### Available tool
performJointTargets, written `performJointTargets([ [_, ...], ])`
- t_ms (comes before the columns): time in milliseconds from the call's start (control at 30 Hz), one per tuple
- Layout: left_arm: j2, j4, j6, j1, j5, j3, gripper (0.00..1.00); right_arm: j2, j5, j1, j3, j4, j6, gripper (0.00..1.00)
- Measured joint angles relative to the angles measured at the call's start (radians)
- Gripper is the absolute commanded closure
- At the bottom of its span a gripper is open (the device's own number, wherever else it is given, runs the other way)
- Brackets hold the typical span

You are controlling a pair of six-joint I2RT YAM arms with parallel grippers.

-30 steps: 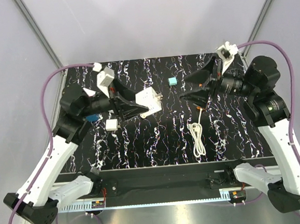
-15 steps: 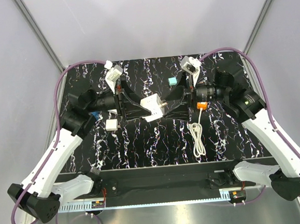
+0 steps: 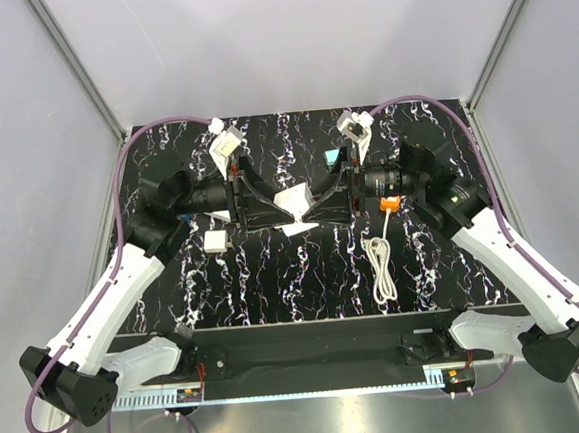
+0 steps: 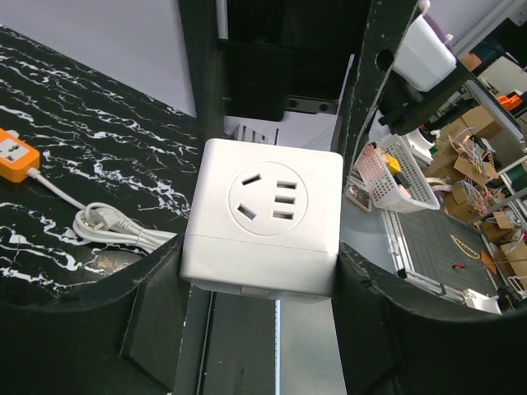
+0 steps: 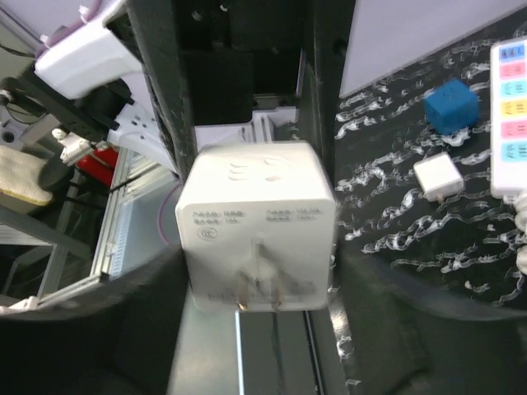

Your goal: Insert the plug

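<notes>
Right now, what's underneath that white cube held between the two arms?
Only black white-veined tabletop shows around the white cube-shaped plug. The patch directly beneath is covered by the plug itself, so I cannot see it.

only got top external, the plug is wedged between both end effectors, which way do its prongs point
observer: In the right wrist view, the plug has its three flat prongs facing that camera, towards the right arm.
operator: ok so who's actually holding it
observer: In the left wrist view, the left end effector is clamped on the plug's side walls, with the socket face turned towards that camera.
</notes>
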State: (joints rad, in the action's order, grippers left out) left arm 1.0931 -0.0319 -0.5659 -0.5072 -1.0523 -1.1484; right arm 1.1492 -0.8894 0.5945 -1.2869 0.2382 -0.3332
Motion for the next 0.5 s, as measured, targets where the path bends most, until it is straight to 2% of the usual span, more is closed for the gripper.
performJointTargets([
  [33,0.002,0.008,-0.008,0.002,-0.003,0.006,0.77,0.000,-0.004,0.002,0.007,-0.018,-0.008,0.62],
  [67,0.002,0.020,-0.022,0.004,-0.012,0.012,0.76,-0.002,-0.002,0.002,0.019,-0.036,-0.020,0.83],
  [100,0.002,0.031,-0.037,0.008,-0.018,0.018,0.75,-0.002,-0.003,0.001,0.029,-0.052,-0.034,0.95],
  [133,0.002,0.040,-0.045,0.011,-0.019,0.023,0.73,-0.002,-0.003,0.001,0.037,-0.068,-0.043,1.00],
  [167,0.002,0.059,-0.061,0.013,-0.022,0.033,0.65,-0.006,0.001,0.001,0.051,-0.089,-0.063,1.00],
  [233,0.002,0.094,-0.087,0.018,-0.023,0.047,0.58,-0.022,0.011,0.000,0.097,-0.159,-0.107,1.00],
  [267,0.002,0.098,-0.095,0.018,-0.023,0.048,0.48,-0.033,0.015,0.000,0.126,-0.204,-0.140,1.00],
  [400,0.002,0.154,-0.130,0.022,-0.018,0.048,0.36,-0.061,0.036,0.000,0.240,-0.444,-0.293,1.00],
  [500,0.001,0.221,-0.174,0.026,-0.013,0.048,0.32,-0.060,0.044,0.000,0.276,-0.574,-0.377,1.00],
])
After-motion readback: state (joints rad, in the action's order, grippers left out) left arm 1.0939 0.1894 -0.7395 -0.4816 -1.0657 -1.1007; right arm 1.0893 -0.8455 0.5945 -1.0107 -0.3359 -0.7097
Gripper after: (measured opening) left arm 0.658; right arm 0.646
